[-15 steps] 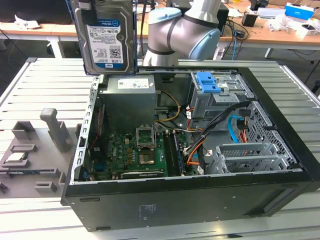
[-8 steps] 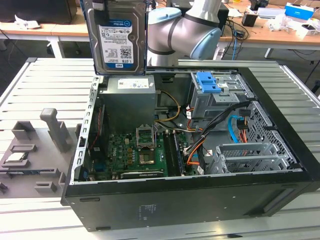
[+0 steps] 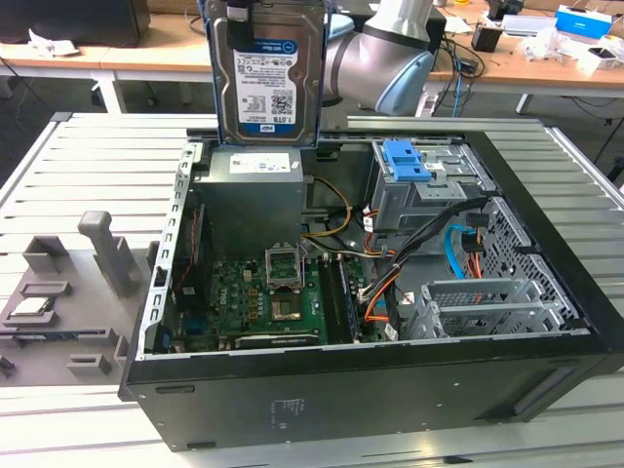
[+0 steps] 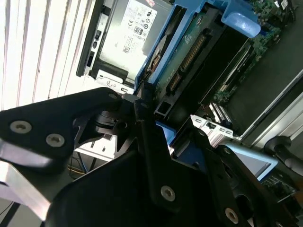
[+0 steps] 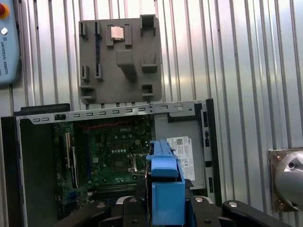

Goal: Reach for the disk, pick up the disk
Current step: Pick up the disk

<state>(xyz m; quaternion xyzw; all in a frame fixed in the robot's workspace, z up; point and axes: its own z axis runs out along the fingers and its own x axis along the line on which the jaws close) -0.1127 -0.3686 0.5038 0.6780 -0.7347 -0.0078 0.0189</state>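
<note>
Silver-grey disk (image 3: 268, 83), one, hangs clamped in the one gripper (image 5: 165, 204) above one open computer case (image 3: 390, 390).

We find print on the disk (image 3: 268, 83) (a white-and-blue barcode label), on a white sticker on the power supply (image 3: 249, 200), on the motherboard (image 5: 113, 151) and along one edge of the pendant (image 5: 6, 56); the fine lettering we cannot read.

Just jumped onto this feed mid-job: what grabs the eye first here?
The disk stands out first: it hangs upright in the air above the open computer case, label facing the exterior camera. In the first wrist view its blue bracket sits clamped in the gripper, over the motherboard. On the exterior view's left lies a grey parts tray.
</note>
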